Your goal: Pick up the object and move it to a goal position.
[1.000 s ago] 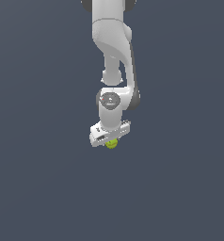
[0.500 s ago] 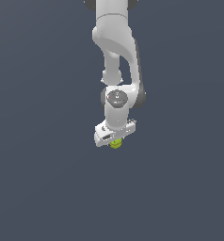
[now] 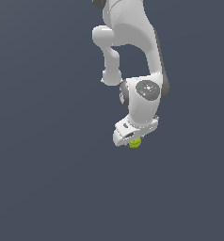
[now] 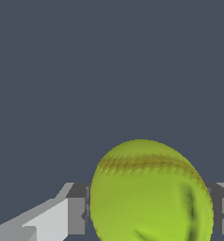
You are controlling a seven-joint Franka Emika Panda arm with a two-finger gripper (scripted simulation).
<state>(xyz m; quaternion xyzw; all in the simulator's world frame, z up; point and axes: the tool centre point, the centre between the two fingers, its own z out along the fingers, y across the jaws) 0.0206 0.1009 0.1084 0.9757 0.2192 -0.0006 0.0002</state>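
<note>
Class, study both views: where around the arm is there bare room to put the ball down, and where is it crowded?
Bare grey surface lies on every side of the arm. The only crowded spot is at the pincer, closed on the ball.

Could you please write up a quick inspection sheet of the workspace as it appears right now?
Surface: plain dark grey-blue ground, no markings seen.
Job's things: yellow-green ball with stitched seam, sitting between the fingers.
Goal position: nothing seen.
Clutter: nothing seen.
Grippers: white gripper pointing down, shut on the ball; a finger shows on either side of it in the wrist view.
Cables: nothing seen.
Surroundings: only the white arm entering from above; uniform background.
</note>
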